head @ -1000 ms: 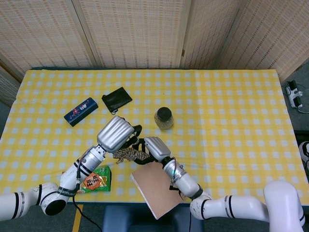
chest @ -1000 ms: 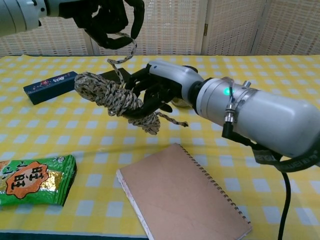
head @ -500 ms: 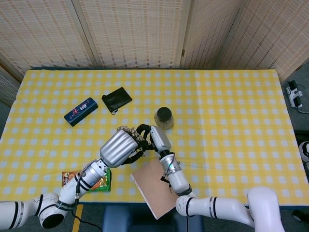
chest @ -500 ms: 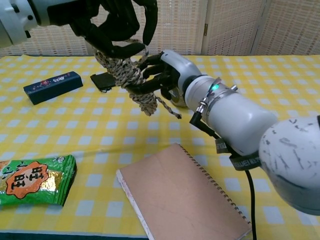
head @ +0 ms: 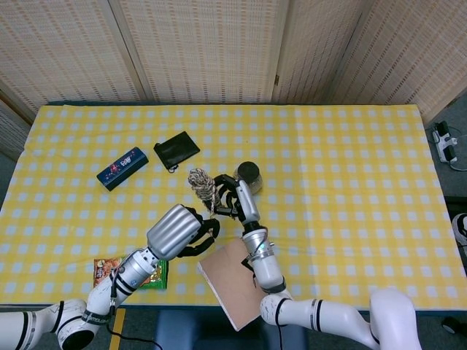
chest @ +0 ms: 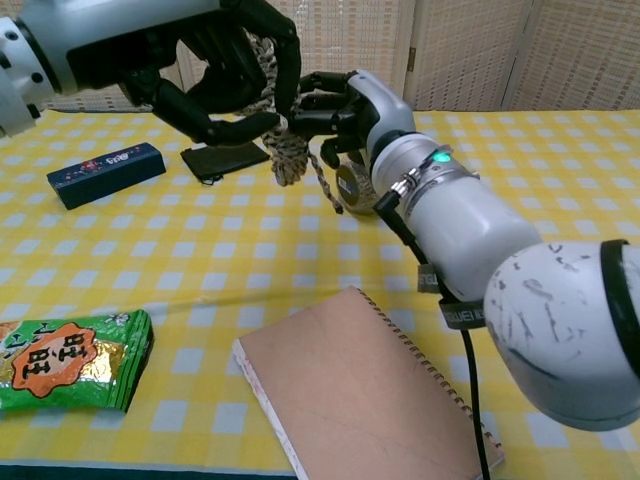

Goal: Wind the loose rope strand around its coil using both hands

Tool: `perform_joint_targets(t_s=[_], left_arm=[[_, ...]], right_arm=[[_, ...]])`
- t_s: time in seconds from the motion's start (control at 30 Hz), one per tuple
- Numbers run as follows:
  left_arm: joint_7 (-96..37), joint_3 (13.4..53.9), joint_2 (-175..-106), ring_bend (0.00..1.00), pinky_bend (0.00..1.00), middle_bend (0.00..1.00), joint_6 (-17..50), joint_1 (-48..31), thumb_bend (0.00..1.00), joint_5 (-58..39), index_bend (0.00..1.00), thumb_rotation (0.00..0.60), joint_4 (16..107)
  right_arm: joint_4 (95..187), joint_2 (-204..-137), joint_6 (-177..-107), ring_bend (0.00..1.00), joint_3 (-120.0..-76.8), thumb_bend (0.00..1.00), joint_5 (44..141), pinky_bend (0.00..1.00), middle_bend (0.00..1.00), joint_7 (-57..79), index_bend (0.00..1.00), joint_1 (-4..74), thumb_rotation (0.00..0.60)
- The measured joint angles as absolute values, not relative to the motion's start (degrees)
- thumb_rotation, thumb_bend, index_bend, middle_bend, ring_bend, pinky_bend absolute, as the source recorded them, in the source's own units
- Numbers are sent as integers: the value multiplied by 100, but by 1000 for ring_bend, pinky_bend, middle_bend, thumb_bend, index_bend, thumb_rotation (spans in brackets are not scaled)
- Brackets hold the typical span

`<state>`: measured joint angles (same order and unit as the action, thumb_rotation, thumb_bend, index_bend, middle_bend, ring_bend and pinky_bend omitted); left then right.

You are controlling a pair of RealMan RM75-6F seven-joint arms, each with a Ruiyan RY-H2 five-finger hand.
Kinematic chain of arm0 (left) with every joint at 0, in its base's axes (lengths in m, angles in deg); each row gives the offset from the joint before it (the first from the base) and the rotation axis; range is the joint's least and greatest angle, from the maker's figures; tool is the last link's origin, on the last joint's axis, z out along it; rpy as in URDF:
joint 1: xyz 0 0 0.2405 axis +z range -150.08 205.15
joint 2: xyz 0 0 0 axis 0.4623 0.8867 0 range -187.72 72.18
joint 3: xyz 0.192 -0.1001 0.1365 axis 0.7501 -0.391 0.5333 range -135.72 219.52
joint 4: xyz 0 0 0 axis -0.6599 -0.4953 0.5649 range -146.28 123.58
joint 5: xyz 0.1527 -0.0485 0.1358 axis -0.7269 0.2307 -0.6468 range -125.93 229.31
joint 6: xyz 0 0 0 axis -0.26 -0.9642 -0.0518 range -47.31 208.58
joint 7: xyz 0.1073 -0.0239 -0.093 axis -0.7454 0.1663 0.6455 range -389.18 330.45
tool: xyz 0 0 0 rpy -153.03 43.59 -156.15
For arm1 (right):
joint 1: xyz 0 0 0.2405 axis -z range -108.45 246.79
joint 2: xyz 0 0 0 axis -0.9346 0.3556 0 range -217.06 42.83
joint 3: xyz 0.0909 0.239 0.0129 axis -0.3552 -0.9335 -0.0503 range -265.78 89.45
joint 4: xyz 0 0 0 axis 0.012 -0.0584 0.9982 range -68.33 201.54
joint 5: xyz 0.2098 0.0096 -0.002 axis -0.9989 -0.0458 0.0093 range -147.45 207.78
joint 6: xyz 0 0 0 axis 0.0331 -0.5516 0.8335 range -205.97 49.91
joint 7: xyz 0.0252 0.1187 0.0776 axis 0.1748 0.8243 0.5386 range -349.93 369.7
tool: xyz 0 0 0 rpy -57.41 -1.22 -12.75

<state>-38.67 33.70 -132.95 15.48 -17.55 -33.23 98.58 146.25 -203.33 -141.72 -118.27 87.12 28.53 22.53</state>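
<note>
2 robot hands meet: right robot hand (chest: 340,105) grips the rope coil (head: 202,184); left robot hand (chest: 215,75) curls around its strand.

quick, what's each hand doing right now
Left hand: fingers curled beside the speckled tan rope coil; cannot tell if it grips.
Right hand: holding the coil.
</note>
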Motion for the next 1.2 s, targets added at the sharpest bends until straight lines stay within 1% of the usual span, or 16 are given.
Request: perform_joint_targets(t_s=[0.27,0.53,0.87,1.2], left_arm=[[-2865,3376,-13310,828,781,912,1652,-1645,585,-3183,693,600,9676],[-2015,3301,-13192,828,780,912,1793,-1549,586,-3000,692,600,9482],[-1120,3161,-12930,828,781,912,2055,-1467,585,-2743,688,600,9365],[-984,3106,-12710,828,780,912,2212,-1425,585,-2702,683,600,9281]], right_arm=[[14750,-20227,-14119,903,-11839,673,9484,846,828,4127,962,2457,600],[15008,-19718,-14000,900,-11636,673,10180,846,828,4828,962,2644,600],[15088,-19181,-14022,897,-11161,674,10932,846,828,4982,962,2755,600],[15080,-18601,-14166,893,-10681,673,11581,846,827,4719,962,2763,600]])
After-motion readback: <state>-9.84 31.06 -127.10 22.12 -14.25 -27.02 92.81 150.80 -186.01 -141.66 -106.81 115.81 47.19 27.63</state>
